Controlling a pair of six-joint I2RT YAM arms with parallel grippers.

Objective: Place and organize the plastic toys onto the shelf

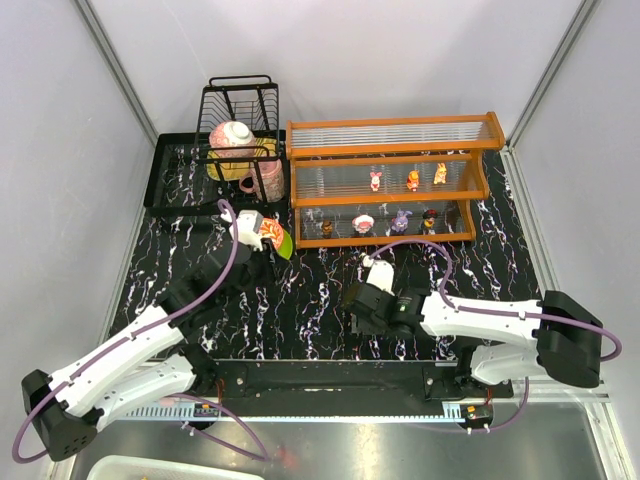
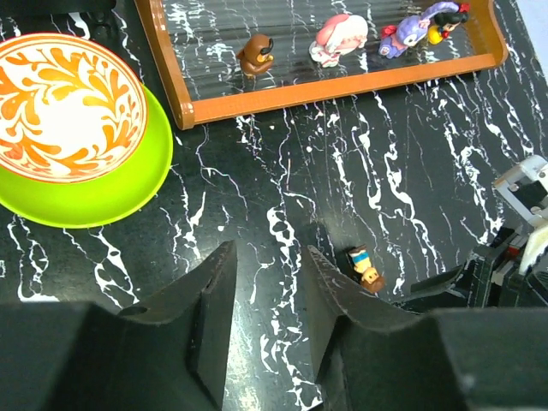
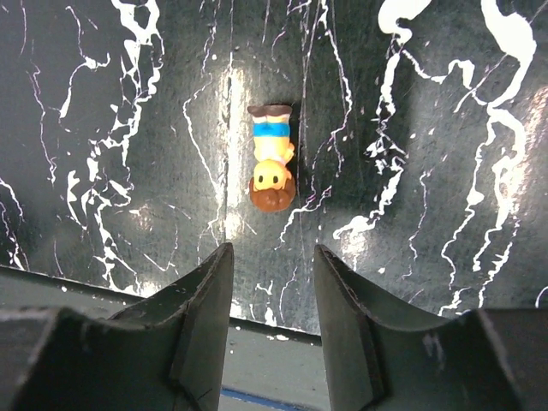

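Black marble-look tabletop (image 1: 300, 300) with white veins, that's pretty much my whole world. My right gripper (image 3: 272, 250) has its fingers parted a modest way with nothing between them. One little figurine (image 3: 272, 167) lies flat on the table just past the tips: brown hair, yellow face, blue band, head pointing at me. My left gripper (image 2: 267, 253) is the same deal, a narrow empty gap, with that figurine off to its right, well away and far below. Further out, the orange shelf (image 2: 257, 103) has a brown toy (image 2: 255, 53), a pink-white toy (image 2: 338, 38), a purple toy (image 2: 402, 34) and a dark-haired toy (image 2: 445, 19) on its bottom tier. Three more toys (image 1: 412, 180) stand one tier up. Left of it sits a patterned bowl (image 2: 64, 103) on a green plate (image 2: 128, 197), and a black wire rack (image 1: 240, 110) behind.
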